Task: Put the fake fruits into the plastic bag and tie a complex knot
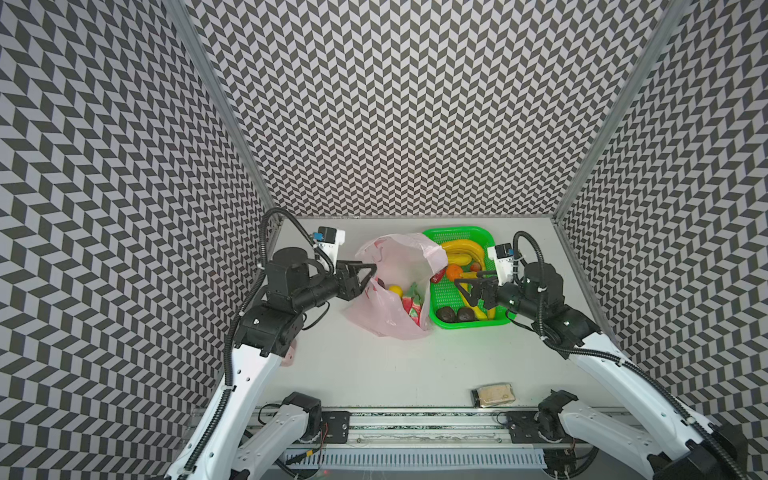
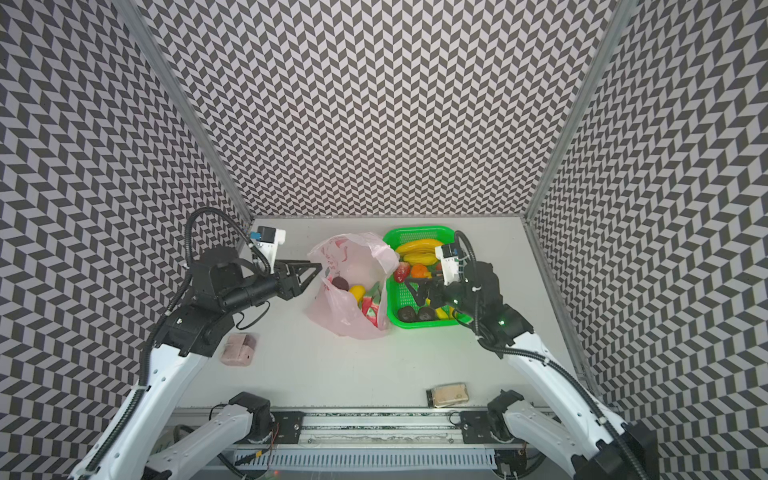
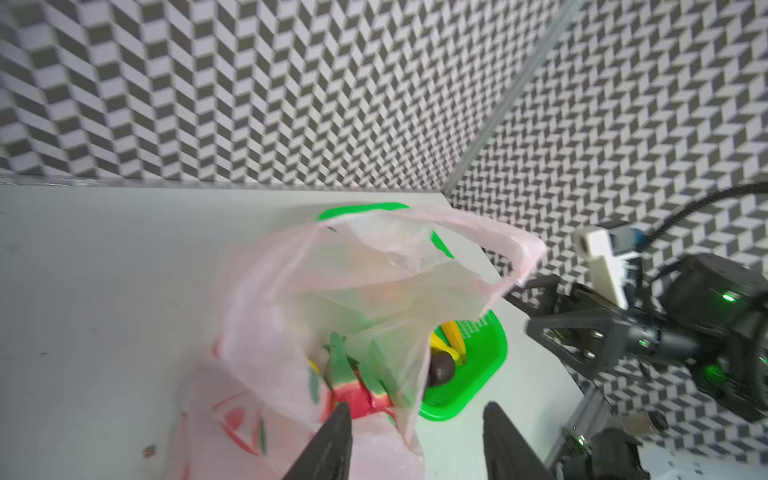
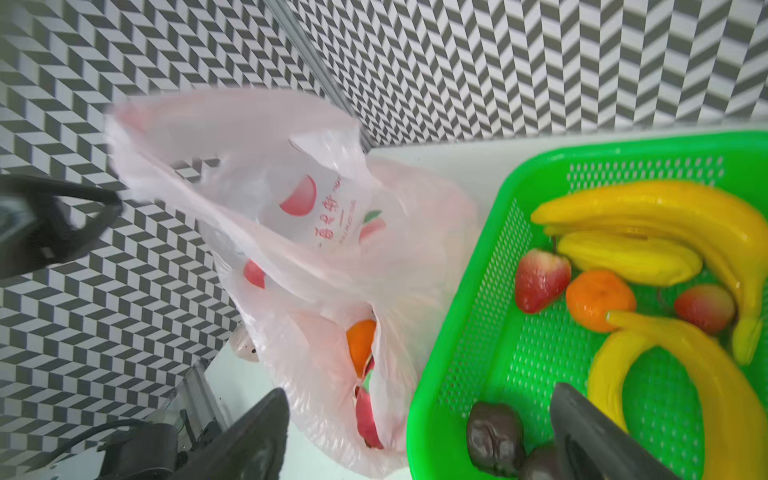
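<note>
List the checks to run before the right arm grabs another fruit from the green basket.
1. Right gripper empty, fingers apart over the green mesh plastic basket: ok.
2. Fruit to pick in basket, yellow plastic bananas, orange, red fruits, dark brown fruits: ok.
3. Translucent pink plastic bag standing with mouth open: ok.
4. Left gripper holding bag rim: not ok, fingers apart.
5. Room left in bag: cannot tell.

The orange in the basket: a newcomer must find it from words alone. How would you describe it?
In both top views, the green mesh basket stands at the table's far side, right of the pink plastic bag. The orange lies near its middle, between two red fruits. It is the basket's only round, orange-coloured fruit.
</note>
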